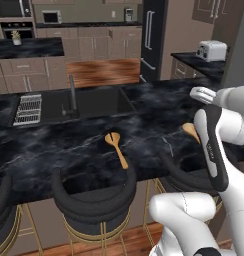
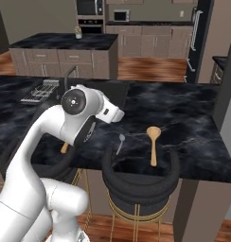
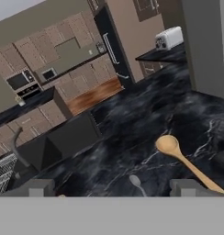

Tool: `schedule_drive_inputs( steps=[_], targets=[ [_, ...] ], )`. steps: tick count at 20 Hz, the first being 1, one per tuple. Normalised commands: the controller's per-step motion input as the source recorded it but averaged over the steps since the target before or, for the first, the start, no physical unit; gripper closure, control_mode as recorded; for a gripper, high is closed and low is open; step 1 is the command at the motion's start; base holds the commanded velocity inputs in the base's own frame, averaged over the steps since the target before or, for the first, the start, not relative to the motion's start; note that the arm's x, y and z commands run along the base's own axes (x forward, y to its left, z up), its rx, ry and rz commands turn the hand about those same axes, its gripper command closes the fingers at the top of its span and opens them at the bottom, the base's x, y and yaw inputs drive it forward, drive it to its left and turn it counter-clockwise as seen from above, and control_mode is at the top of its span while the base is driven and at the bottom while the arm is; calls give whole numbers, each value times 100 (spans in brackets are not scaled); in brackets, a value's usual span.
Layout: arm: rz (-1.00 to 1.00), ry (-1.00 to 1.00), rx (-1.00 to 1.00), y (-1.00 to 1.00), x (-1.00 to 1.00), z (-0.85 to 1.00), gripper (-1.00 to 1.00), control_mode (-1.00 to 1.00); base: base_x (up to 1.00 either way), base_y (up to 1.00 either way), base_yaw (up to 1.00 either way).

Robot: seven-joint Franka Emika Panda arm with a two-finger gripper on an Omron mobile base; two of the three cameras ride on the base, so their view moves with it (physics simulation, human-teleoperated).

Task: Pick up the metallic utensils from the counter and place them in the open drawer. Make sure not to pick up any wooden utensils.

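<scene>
- The counter [image 1: 84,150] is the long black marble-look top that stretches across in front of me, with a dark sink [image 1: 96,102] sunk into it and a wire rack [image 1: 29,109] to the sink's left.
- Round black stools [image 1: 94,200] with gold legs stand tucked against the counter's near edge.
- A white toaster [image 1: 211,50] sits on a far side counter, well apart from everything I work on.
- A notched-head wooden spoon [image 1: 117,148] lies on the counter in front of the sink, near the front edge.
- A second wooden spoon [image 2: 153,144], with a plain oval head, lies farther to my right, its handle pointing at the counter edge.
- The small silver utensil [image 2: 120,143] lies just beside that second spoon, on its left, apart from it.
- My pincer [image 3: 114,188] hangs above the counter over the silver utensil; its two tips stand wide apart, holding nothing.
</scene>
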Motion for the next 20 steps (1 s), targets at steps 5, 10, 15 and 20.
schedule_drive_inputs(
  steps=[5,10,15,20],
  targets=[
    [0,3,0,2,1,-6,-100,-100,11,5,0],
    [0,32,-10,15,19,-42,-100,-100,0,0,0],
    [0,48,-15,15,20,-57,-100,-100,0,0,0],
    [9,45,-2,-1,18,-36,-100,-100,0,0,0]
  ],
)
